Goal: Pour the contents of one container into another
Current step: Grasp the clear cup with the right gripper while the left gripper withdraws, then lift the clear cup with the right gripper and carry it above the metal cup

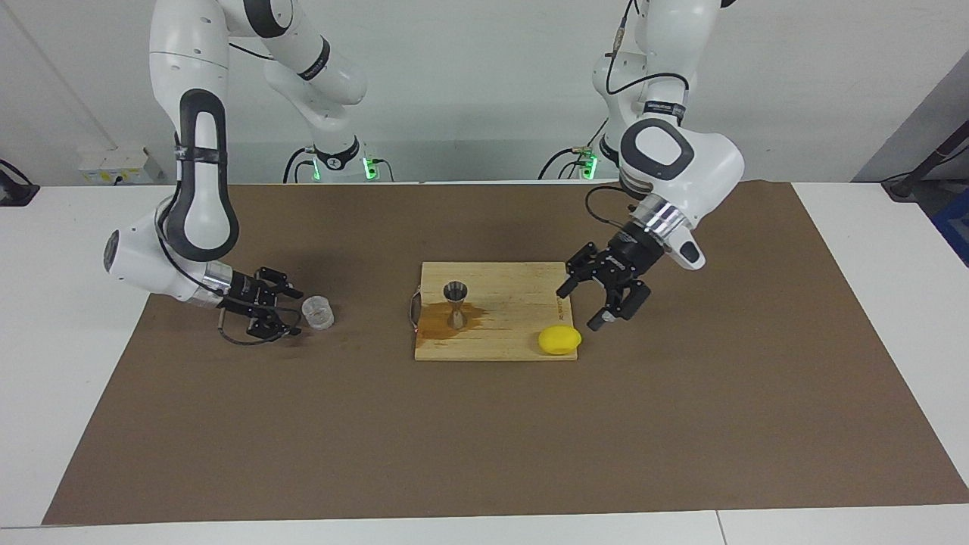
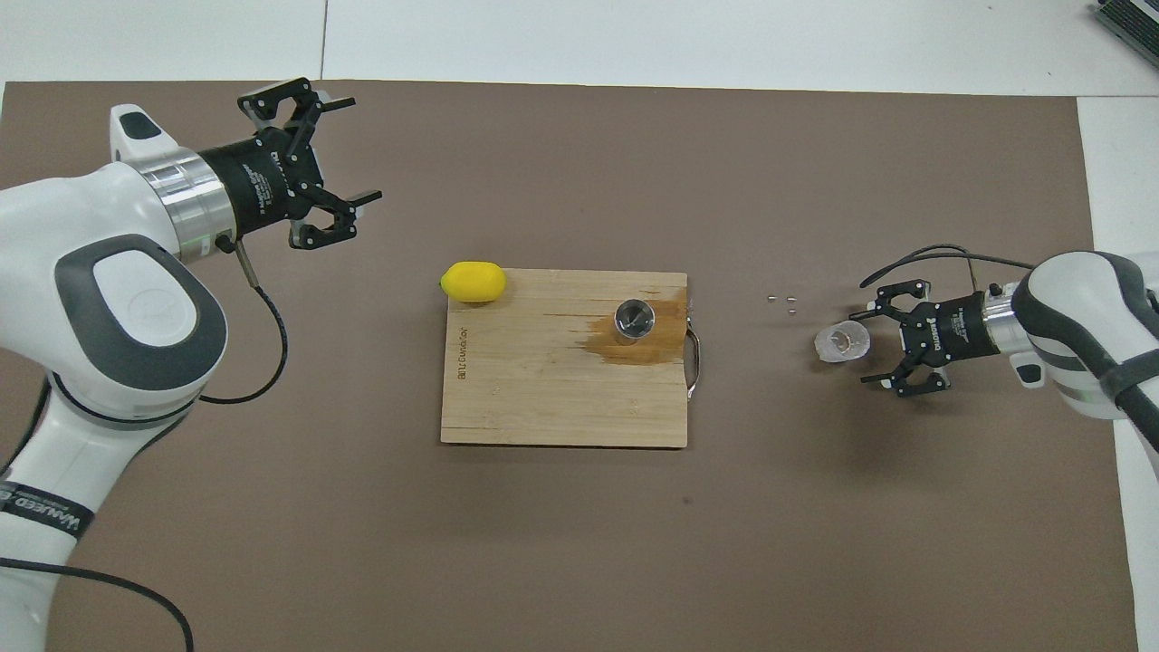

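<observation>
The facing view looks from high across the counter (image 1: 484,454) toward the two robot bases, taking in the whole brown mat and the wall. The overhead view looks steeply down from above the robots' own end, somewhat closer in. Both share the wooden board (image 1: 496,312) (image 2: 543,380) at mid-mat and the mat around it; relative to that board, the two views are turned half a circle apart.

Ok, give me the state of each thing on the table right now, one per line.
Clear cup: upright on the mat, ungripped.
Jigger: upright on the board, in a wet stain.
Cutting board: flat, partly stained.
Lemon: resting at the board's corner.
Right gripper: open beside the cup.
Left gripper: open, raised.
</observation>
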Robot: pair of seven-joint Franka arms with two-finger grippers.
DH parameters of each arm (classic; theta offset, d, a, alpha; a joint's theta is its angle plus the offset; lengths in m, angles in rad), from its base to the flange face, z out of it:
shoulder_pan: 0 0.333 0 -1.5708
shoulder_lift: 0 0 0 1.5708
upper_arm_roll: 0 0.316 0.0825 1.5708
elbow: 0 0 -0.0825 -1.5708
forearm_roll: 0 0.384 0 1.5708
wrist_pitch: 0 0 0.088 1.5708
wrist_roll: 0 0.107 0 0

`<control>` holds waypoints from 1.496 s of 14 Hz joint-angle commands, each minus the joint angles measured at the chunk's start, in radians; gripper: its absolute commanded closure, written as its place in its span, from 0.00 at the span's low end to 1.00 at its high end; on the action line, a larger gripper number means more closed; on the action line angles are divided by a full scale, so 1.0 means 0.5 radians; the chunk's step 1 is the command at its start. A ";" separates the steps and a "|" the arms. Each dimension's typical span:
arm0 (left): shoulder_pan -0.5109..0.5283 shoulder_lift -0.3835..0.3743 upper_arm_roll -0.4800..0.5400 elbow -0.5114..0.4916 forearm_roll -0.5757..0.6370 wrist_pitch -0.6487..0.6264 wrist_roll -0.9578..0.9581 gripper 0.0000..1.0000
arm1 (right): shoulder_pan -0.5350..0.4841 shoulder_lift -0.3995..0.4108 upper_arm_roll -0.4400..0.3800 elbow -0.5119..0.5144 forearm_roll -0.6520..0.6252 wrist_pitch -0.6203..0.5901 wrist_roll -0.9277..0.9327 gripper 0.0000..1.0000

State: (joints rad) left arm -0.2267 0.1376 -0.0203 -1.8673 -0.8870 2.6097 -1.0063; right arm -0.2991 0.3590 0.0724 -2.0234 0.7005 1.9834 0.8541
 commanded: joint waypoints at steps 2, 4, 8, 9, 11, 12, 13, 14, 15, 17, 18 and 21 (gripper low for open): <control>0.155 -0.088 -0.024 0.062 0.876 -0.135 0.006 0.00 | -0.003 -0.067 0.009 -0.110 0.142 0.046 -0.061 0.08; 0.308 -0.204 -0.021 0.050 0.961 -0.401 0.046 0.00 | 0.000 -0.074 0.009 -0.138 0.203 0.049 -0.061 0.08; 0.511 -0.296 0.019 0.059 0.967 -0.853 0.753 0.00 | -0.003 -0.101 0.005 -0.199 0.342 0.046 -0.058 0.12; 0.530 -0.315 0.022 0.059 0.982 -0.945 0.882 0.00 | -0.003 -0.104 0.005 -0.208 0.363 0.046 -0.058 0.13; 0.521 -0.333 0.016 0.099 1.294 -1.123 1.103 0.00 | -0.003 -0.110 0.005 -0.224 0.372 0.046 -0.067 0.19; 0.497 -0.333 0.010 0.129 1.417 -1.218 1.208 0.00 | -0.006 -0.110 0.005 -0.218 0.372 0.034 -0.076 0.33; 0.493 -0.333 -0.002 0.154 1.485 -1.304 1.315 0.00 | -0.006 -0.110 0.005 -0.215 0.372 0.031 -0.073 0.53; 0.493 -0.336 -0.014 0.166 1.531 -1.393 1.416 0.00 | -0.009 -0.110 0.005 -0.211 0.372 0.028 -0.070 0.69; 0.499 -0.352 -0.033 0.166 1.565 -1.473 1.536 0.00 | -0.009 -0.110 0.005 -0.208 0.372 0.031 -0.064 0.91; 0.515 -0.379 -0.057 0.169 1.575 -1.586 1.809 0.00 | -0.012 -0.110 0.005 -0.193 0.372 0.031 -0.058 1.00; 0.518 -0.383 -0.067 0.185 1.584 -1.666 1.901 0.00 | -0.015 -0.110 0.002 -0.190 0.369 0.031 -0.052 1.00; 0.530 -0.389 -0.109 0.335 1.752 -1.942 2.141 0.00 | 0.009 -0.165 0.009 -0.175 0.369 0.043 0.003 1.00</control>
State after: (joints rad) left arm 0.0316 -0.0485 -0.0565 -1.7558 -0.0636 1.7321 -0.0134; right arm -0.2980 0.3199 0.0702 -2.0933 0.8534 1.9838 0.8528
